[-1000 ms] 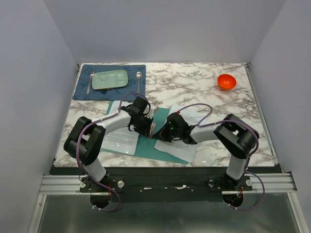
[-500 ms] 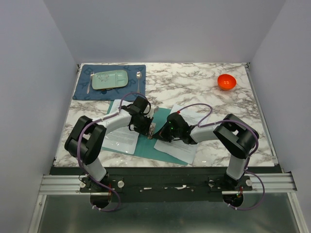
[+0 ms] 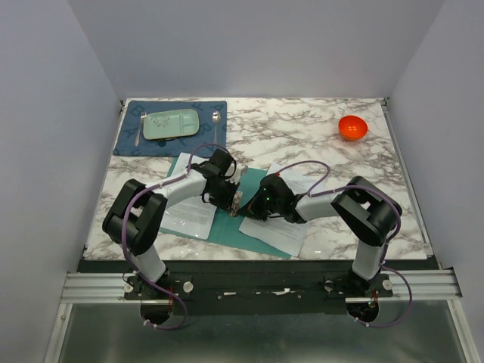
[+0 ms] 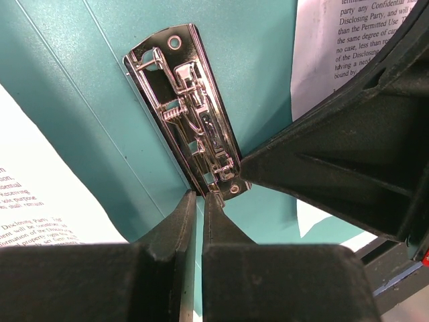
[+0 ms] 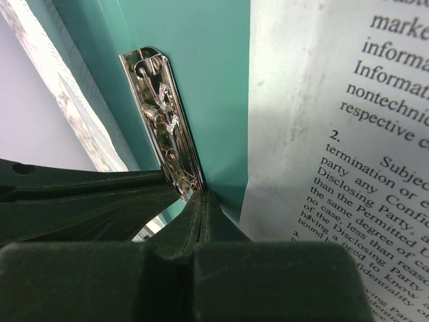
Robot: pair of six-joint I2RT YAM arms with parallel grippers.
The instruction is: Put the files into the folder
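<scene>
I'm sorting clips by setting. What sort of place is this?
Most likely a robot test booth: plain walls box in a marble-patterned table, and unrelated props share it: a teal folder, a set placemat, an orange bowl.

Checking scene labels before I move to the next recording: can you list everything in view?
table: one, white-grey marble, under everything
folder: one, teal, open, near centre
metal clip: one, chrome, on the folder's middle
files: at least two, white printed sheets, either side of the clip
placemat: one, dark blue, far left
tray: one, mint green, on the placemat
spoon: one, silver, right of the tray
bowl: one, orange-red, far right
left fingers: black, shut, at the clip's end
right fingers: black, shut, same end
</scene>
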